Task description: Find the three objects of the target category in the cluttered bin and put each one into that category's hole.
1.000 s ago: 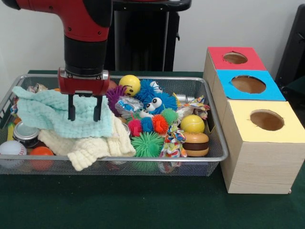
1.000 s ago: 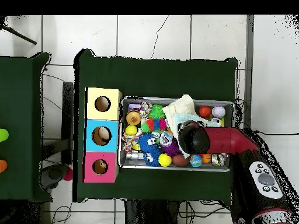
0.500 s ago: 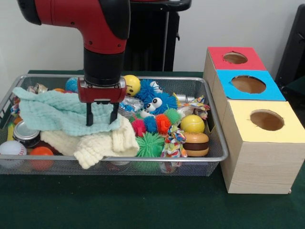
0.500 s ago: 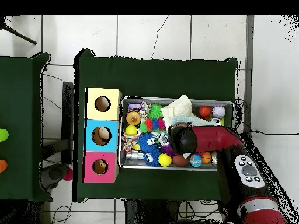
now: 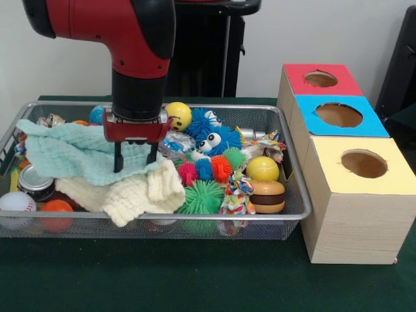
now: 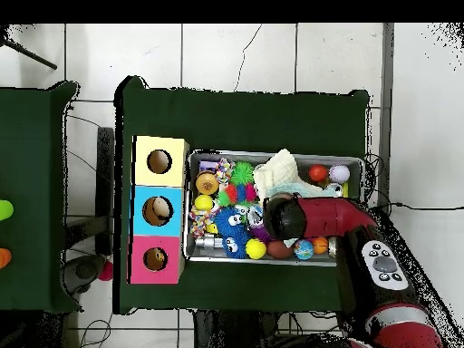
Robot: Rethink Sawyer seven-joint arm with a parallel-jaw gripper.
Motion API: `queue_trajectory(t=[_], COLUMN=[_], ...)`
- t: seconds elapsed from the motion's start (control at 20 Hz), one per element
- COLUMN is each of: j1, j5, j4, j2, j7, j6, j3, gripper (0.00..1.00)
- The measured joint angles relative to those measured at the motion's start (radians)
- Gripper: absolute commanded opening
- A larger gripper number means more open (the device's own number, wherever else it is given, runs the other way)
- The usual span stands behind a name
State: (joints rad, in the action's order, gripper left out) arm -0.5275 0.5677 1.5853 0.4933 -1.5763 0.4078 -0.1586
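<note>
Over the left half of the wire bin [image 5: 289, 214], the mint cloth [image 5: 71, 153] drapes across a cream cloth [image 5: 130, 195], both covering whatever lies beneath. Directly above the mint cloth's right edge hangs the claw [image 5: 135, 161], its two prongs apart and reaching down to the fabric, seemingly touching. Rightward lie the exposed toys, a clear crinkly packet with blue in it nearest, then the three-holed box [image 5: 344, 195] just beside the bin.
</note>
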Motion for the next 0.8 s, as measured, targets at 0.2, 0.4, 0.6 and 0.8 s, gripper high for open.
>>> queue_trajectory(t=[0.2, 0.4, 0.6, 0.8], j1=[-0.002, -0.011, -0.037, -0.078], j5=[0.0, -0.001, 0.0, -0.013], j4=[-0.006, -0.006, 0.011, 0.03], j2=[-0.006, -0.008, 0.004, 0.005], j7=[0.0, 0.0, 0.0, 0.0], j6=[-0.019, -0.036, -0.04, -0.042], j3=[0.004, 0.003, -0.005, -0.025], gripper=[1.0, 0.0, 0.0, 0.0])
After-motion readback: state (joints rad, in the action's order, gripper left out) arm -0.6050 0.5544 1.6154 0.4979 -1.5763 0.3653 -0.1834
